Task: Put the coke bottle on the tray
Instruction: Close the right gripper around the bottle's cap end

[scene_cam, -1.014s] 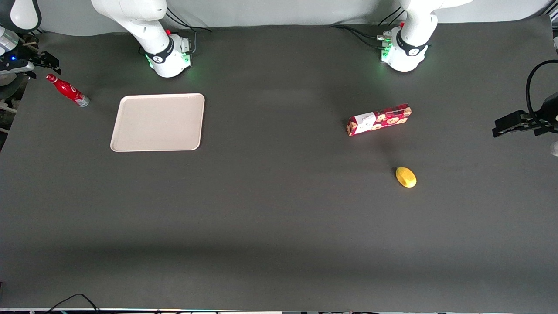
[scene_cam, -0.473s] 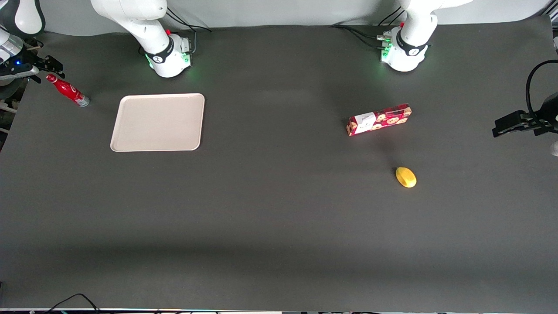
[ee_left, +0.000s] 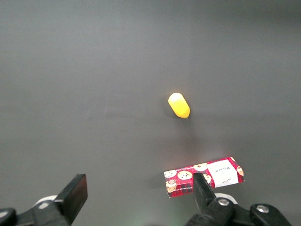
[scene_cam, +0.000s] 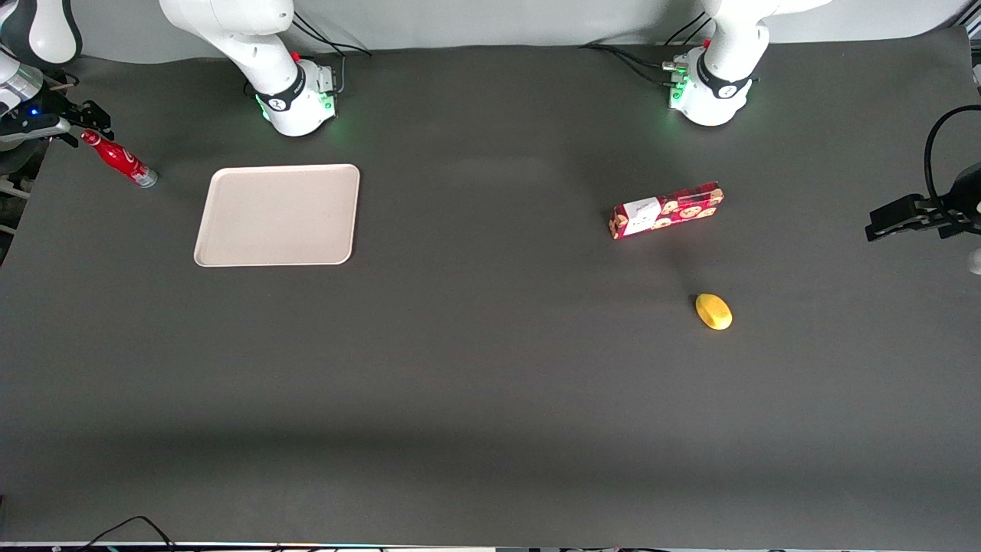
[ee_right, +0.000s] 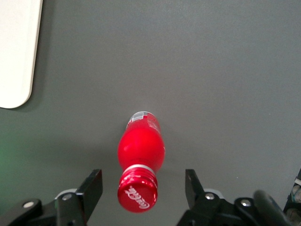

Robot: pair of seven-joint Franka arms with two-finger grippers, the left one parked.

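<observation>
The coke bottle (scene_cam: 119,159), small, slim and red with a red cap, stands upright on the dark table at the working arm's end, beside the beige-pink tray (scene_cam: 277,215). My gripper (scene_cam: 70,123) hovers just above the bottle's cap and is open. In the right wrist view the red cap with white script (ee_right: 137,194) sits between my two spread fingers (ee_right: 92,188), touching neither, and the gripper's midpoint (ee_right: 143,186) is over the cap. A corner of the tray (ee_right: 16,52) shows there too.
A red cookie box (scene_cam: 666,209) and a yellow lemon-like fruit (scene_cam: 713,311) lie toward the parked arm's end of the table. They also show in the left wrist view, the box (ee_left: 204,175) and the fruit (ee_left: 179,105). The table's side edge runs close beside the bottle.
My gripper has moved slightly down and settled over the bottle's cap. The bottle and tray have not moved.
</observation>
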